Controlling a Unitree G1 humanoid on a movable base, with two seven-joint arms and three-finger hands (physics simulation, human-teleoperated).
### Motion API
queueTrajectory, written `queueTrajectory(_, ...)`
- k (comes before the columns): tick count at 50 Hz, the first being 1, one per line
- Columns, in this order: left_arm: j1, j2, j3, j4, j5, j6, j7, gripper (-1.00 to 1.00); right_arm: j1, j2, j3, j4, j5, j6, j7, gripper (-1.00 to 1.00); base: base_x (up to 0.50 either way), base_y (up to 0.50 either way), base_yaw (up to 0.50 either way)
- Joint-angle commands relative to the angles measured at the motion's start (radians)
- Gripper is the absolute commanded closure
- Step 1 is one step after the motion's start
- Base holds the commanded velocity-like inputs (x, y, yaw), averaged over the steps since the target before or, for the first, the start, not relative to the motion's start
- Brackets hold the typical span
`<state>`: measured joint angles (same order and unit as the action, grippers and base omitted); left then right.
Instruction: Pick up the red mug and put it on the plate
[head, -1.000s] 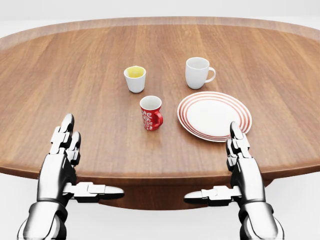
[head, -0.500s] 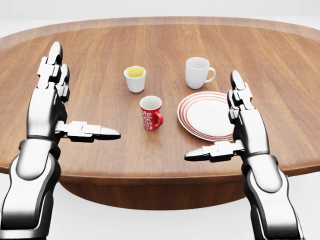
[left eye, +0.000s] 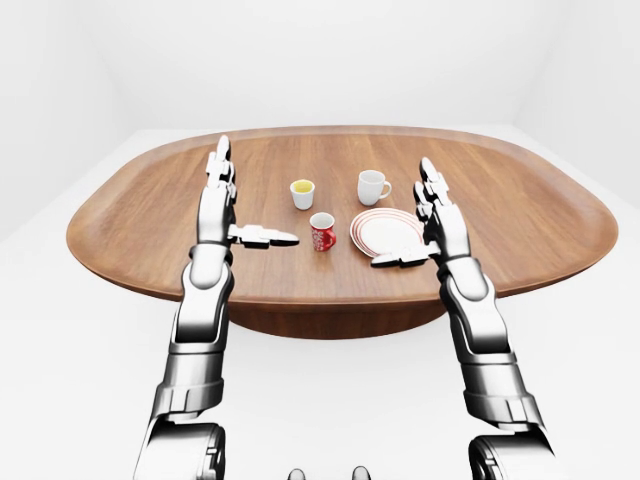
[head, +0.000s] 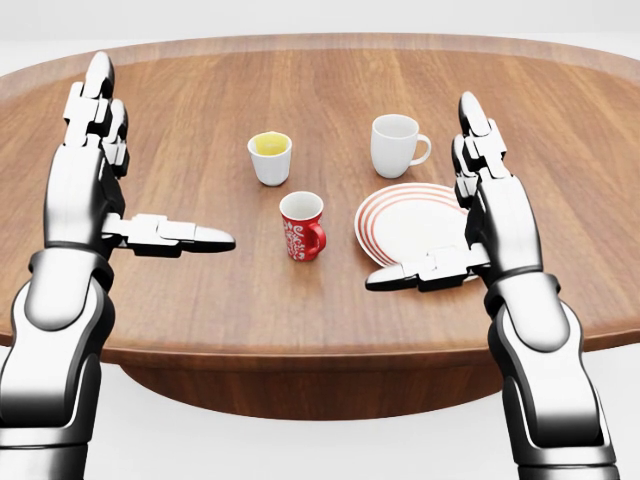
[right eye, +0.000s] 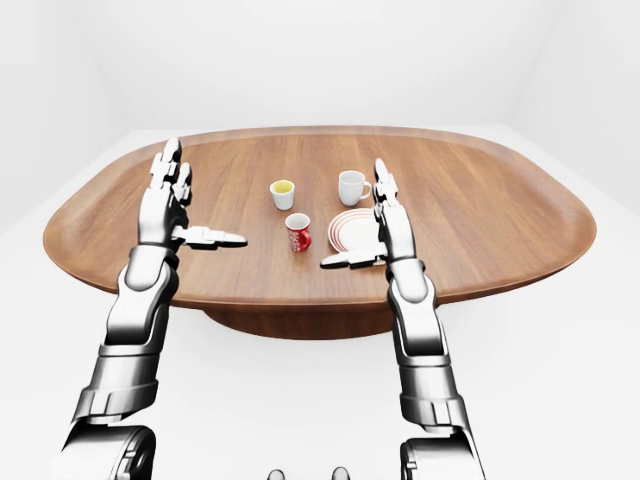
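Head view shows us nothing is done yet: our left hand (head: 100, 185) and right hand (head: 478, 215) hover with fingers spread, holding nothing. Between them the red mug (head: 302, 226) stands untouched on the table (head: 200, 310), just left of the plate (head: 400, 225).

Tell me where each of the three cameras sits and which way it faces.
Head view: on the head, angled down at the table; shows red mug, plate, left hand and right hand, both open.
Left-eye view: on the head, wider, looks ahead over both whole arms to the table.
Right-eye view: its twin, shifted sideways.
All share mug, plate and hands.
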<state>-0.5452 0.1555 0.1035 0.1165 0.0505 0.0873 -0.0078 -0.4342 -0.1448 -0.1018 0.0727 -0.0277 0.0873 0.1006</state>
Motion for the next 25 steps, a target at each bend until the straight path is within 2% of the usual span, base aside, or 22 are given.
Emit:
queueTrajectory(1,-0.007,0.004,0.001,0.006,0.001,0.000,0.003,-1.00,-0.012,-0.001,0.003,-0.010,-0.010,0.000,0.005,-1.00,0.00,0.00,0.00)
queueTrajectory(17,-0.003,0.002,-0.001,-0.009,0.008,0.000,0.001,-1.00,-0.019,0.004,0.011,-0.001,-0.033,0.000,0.015,-1.00,0.00,0.00,0.00)
queueTrajectory(25,0.012,0.002,0.000,-0.014,0.008,0.000,-0.006,-1.00,-0.010,0.007,0.013,-0.008,-0.043,0.000,0.019,-1.00,0.20,0.00,0.00)
